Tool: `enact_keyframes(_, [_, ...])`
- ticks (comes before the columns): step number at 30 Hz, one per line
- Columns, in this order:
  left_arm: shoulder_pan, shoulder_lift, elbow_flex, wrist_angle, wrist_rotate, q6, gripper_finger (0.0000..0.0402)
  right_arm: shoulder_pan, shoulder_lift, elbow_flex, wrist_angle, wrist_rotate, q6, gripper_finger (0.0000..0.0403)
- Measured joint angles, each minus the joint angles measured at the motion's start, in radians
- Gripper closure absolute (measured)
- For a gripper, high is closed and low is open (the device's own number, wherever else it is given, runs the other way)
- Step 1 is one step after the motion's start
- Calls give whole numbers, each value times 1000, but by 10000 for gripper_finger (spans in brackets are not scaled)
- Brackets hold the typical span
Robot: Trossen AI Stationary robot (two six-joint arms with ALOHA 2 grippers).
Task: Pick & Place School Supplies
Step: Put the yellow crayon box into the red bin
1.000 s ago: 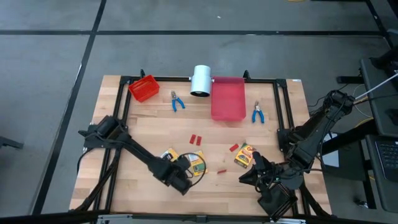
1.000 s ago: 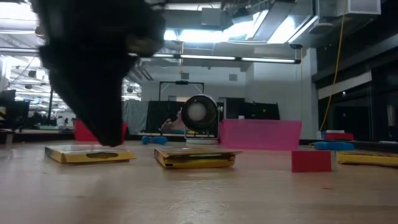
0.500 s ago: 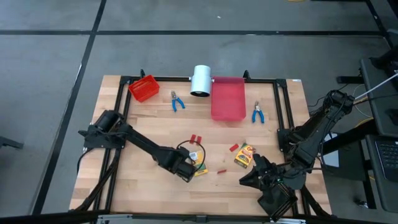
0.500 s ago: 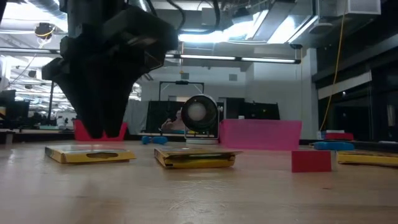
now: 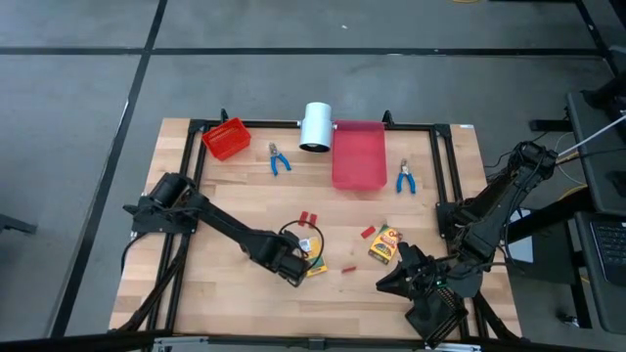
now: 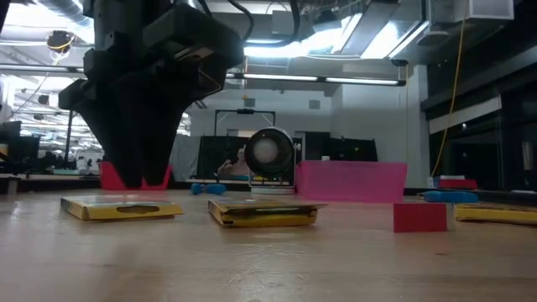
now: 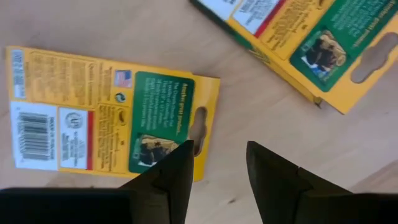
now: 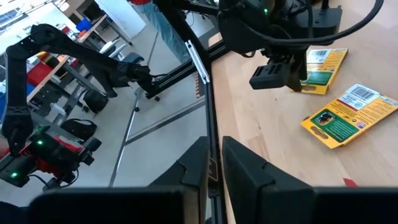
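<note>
My left gripper (image 5: 290, 266) (image 6: 141, 181) points down, open, just above the table. Its fingers (image 7: 180, 180) hover over one end of a yellow-orange box with green print (image 7: 106, 124) (image 6: 122, 207), which lies flat; nothing is between them. A second box (image 7: 298, 37) (image 5: 313, 262) lies flat close by. A third (image 5: 388, 244) lies to the right, near my right gripper (image 5: 389, 279) (image 8: 216, 163), which stands raised over the near right corner, open by a narrow gap and holding nothing. Tiny red blocks (image 5: 306, 217) (image 5: 369, 233) (image 5: 348, 267) lie scattered. Two blue-handled pliers (image 5: 279, 158) (image 5: 403, 177) lie at the back.
A small red bin (image 5: 226, 139), a white cylinder (image 5: 316, 127) and a pink-red tray (image 5: 358, 154) stand along the far edge. A black frame (image 5: 440, 166) borders the wooden table. Bare wood shows at the near left (image 5: 196, 293).
My left gripper has shifted a little toward the table's right and far side, over the left box, and has rolled about the line it points along, so both fingers now show in the low view. It has then kept still. The boxes have not moved.
</note>
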Motion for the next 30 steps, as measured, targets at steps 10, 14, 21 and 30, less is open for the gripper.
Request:
enact_keyframes(10, [0,2,-1,4,-3,51,258,0,0,0,16,0,0,351])
enact_keyframes(14, [0,34,-2,14,26,82,258,1,0,0,20,0,0,351])
enact_keyframes(21, [-3,70,0,34,37,101,258,18,0,0,28,8,3,351])
enact_keyframes(30, [2,71,0,28,23,109,267,25,0,0,35,20,18,351])
